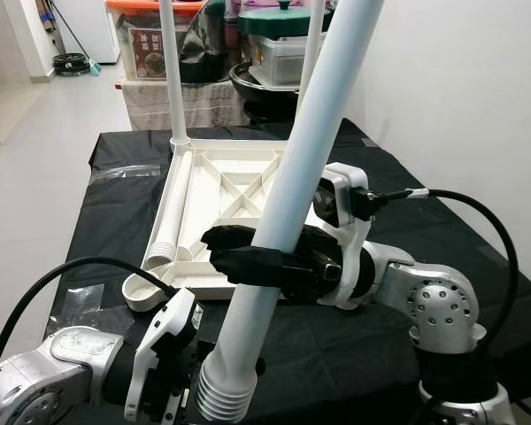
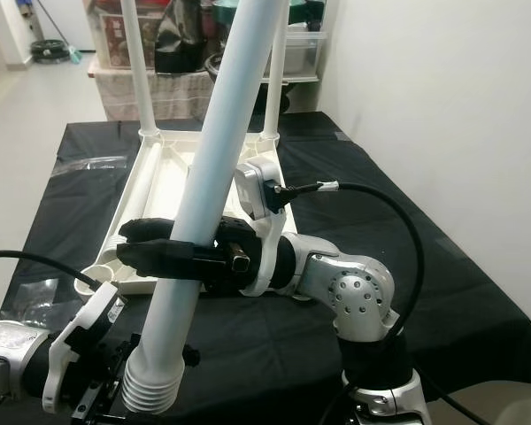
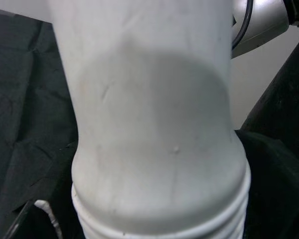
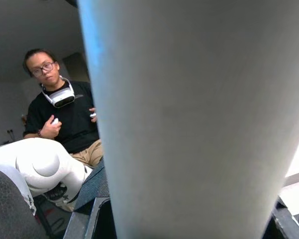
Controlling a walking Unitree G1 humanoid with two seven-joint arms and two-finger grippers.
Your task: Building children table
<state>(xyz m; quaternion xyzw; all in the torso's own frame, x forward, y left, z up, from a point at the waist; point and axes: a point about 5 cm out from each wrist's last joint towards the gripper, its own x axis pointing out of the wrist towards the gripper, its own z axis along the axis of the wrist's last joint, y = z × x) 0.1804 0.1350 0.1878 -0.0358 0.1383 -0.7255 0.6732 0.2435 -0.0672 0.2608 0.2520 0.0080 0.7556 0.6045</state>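
Observation:
The white table top (image 1: 239,173) lies upside down on the black-covered table (image 1: 115,221). Two white legs (image 1: 170,71) (image 1: 311,44) stand upright in its far corners. Another leg (image 1: 173,208) lies inside it along the left side, next to the near-left corner socket (image 1: 146,290). My right gripper (image 1: 226,252) is shut around a long white leg (image 1: 292,177) that tilts up over the table top, its ribbed end (image 1: 223,394) low at the front. My left gripper (image 1: 181,372) has its fingers around that ribbed end (image 3: 159,219).
Storage boxes and pots (image 1: 274,44) are stacked behind the table. A white wall runs along the right, and bare floor lies to the left. A plastic wrapper (image 1: 124,173) lies on the cloth at the left. A seated person (image 4: 65,114) holding controllers appears in the right wrist view.

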